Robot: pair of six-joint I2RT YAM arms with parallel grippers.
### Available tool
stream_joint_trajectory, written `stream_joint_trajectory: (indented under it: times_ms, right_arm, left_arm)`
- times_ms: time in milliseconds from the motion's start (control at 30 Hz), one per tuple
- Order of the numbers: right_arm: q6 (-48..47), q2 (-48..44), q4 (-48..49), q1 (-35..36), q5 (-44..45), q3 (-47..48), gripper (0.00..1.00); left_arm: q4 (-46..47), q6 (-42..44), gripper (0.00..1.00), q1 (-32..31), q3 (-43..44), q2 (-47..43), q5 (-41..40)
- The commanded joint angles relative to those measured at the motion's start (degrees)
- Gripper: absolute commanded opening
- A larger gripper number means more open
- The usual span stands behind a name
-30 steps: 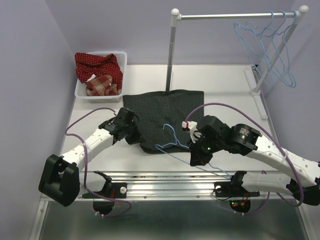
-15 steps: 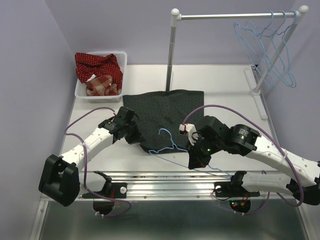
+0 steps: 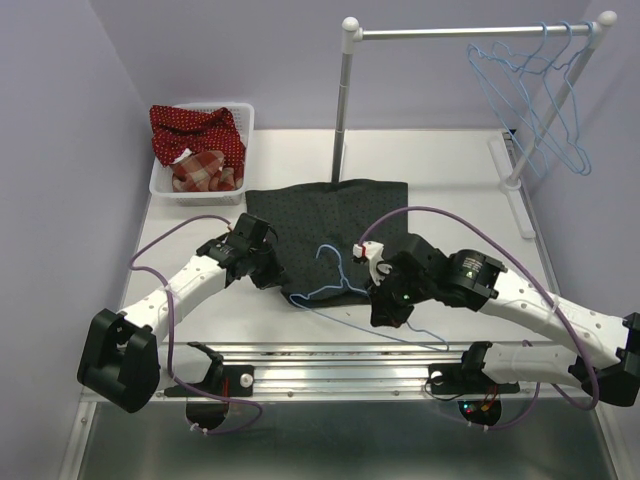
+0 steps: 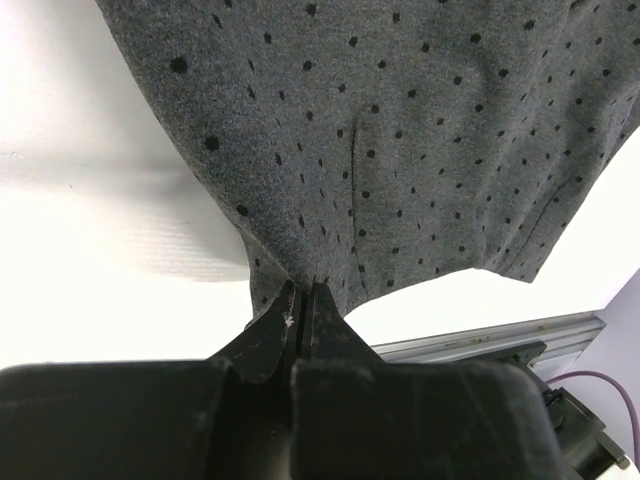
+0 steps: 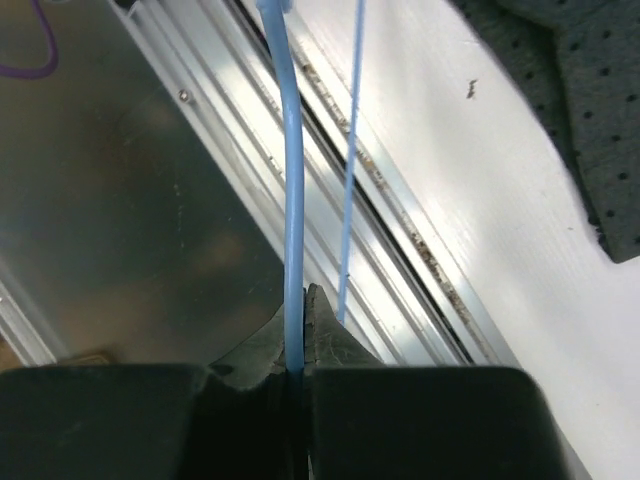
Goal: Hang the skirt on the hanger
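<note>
Skirt (image 3: 330, 215) not yet on hanger (image 5: 293, 200); I judge the task to be at an early stage. Nearest me, my right claw (image 5: 303, 295) is clamped on the hanger's wire, holding it over the near edge of the bench (image 3: 450, 180), with the hook end reaching across the skirt's near hem. My left claw (image 4: 303, 290) is pinched shut on that hem's left corner. The rest of the skirt lies flat mid-bench. Outstanding: work the hanger into the skirt, then probably hang it on the far rail (image 3: 460, 33).
</note>
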Motion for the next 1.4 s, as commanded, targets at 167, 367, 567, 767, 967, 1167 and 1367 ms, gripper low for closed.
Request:
stream_joint_trajectory:
  times_ms: [167, 367, 567, 767, 967, 1167, 1367]
  right_arm:
    - [0.63, -0.84, 11.95, 1.11, 11.13, -3.65, 0.01]
    - [3.10, -0.58, 12.32, 1.64, 20.63, -4.62, 0.01]
    - [4.50, -1.46, 7.66, 1.64, 20.46, -1.91, 0.01]
    - [6.00, -0.50, -0.33, 1.64, 19.32, -0.58, 0.01]
    - [7.23, -0.23, -5.70, 1.64, 20.81, 0.38, 0.01]
    - [5.12, -0.40, -6.06, 1.64, 14.14, -0.58, 0.01]
    - [4.85, -1.11, -5.88, 1.64, 14.30, 1.09, 0.01]
  left_arm:
    - [-0.94, -3.11, 0.00, -0.01, 0.77, -2.41, 1.89]
    - [-1.56, -6.10, 0.00, -0.01, 0.33, -2.94, 1.62]
    - [-3.13, -6.11, 0.00, -0.09, 2.17, -1.89, -1.18]
    - [-3.31, -4.96, 0.00, 0.08, 4.28, 1.10, -1.63]
    - [-4.98, -4.44, 0.00, -0.01, 6.04, 1.63, -3.91]
    - [-4.98, -3.91, 0.00, 0.17, 6.66, 2.60, -4.35]
    - [-4.72, -3.30, 0.00, 0.17, 7.71, 3.83, -4.26]
